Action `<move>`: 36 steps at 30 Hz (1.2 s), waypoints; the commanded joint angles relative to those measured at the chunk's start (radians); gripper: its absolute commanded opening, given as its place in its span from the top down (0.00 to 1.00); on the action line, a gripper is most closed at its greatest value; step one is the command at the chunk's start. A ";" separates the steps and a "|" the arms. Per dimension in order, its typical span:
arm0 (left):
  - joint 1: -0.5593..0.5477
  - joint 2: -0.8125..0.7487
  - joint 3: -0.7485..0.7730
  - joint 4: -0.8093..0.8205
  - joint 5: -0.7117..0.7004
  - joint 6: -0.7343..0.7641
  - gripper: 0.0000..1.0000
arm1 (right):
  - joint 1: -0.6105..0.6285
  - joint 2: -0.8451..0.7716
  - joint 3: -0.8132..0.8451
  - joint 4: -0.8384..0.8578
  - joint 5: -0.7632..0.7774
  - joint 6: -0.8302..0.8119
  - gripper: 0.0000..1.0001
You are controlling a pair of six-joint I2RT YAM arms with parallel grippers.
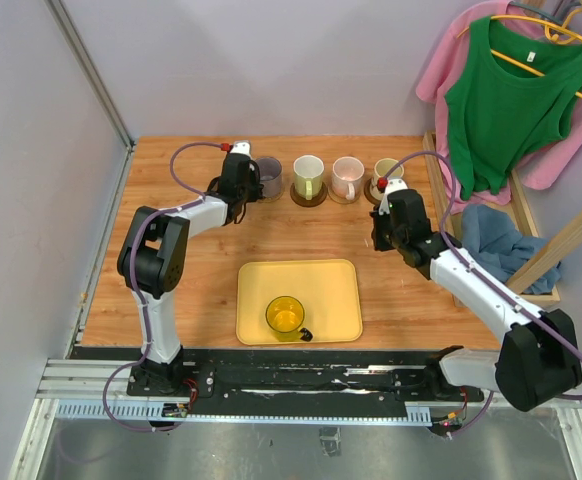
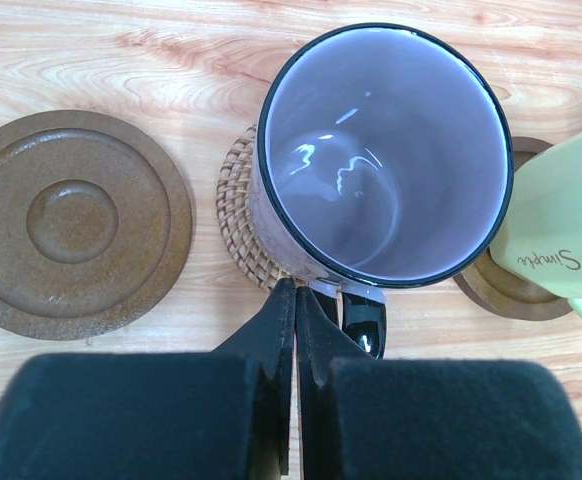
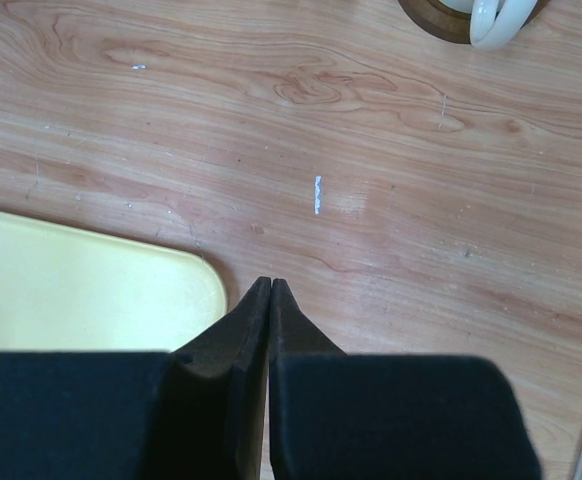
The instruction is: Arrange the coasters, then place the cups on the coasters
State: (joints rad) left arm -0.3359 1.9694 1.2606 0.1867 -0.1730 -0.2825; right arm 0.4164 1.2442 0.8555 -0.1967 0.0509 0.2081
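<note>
Last step, I reckon: yellow cup [image 1: 284,315] sits on the tray [image 1: 343,290]. Left gripper [image 2: 296,300] and right gripper [image 3: 271,290] are both pinched together, empty. Next, one opens, grabs it, drops it on the bare coaster [image 2: 71,222].

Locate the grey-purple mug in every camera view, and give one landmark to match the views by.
Top external: grey-purple mug at the left end of the far row of mugs.
Left wrist: the mug fills the upper centre, seen from above, on a woven coaster.
Right wrist: not in it.
Landmark: the pale green mug, immediately to its right in both views showing it.
</note>
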 commanded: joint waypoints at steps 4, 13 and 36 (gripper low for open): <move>0.006 0.002 0.024 0.034 0.028 -0.015 0.99 | 0.015 0.015 0.013 0.017 -0.020 0.008 0.97; 0.005 -0.027 0.007 0.016 0.003 -0.014 0.99 | 0.015 0.025 0.053 -0.024 -0.121 -0.044 0.85; 0.006 -0.452 -0.305 -0.015 -0.117 -0.036 0.36 | 0.327 0.204 0.367 -0.401 -0.601 -0.538 0.32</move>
State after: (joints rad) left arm -0.3359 1.5917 1.0180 0.1738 -0.2501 -0.2955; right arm 0.6750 1.3933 1.1759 -0.4618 -0.5686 -0.2230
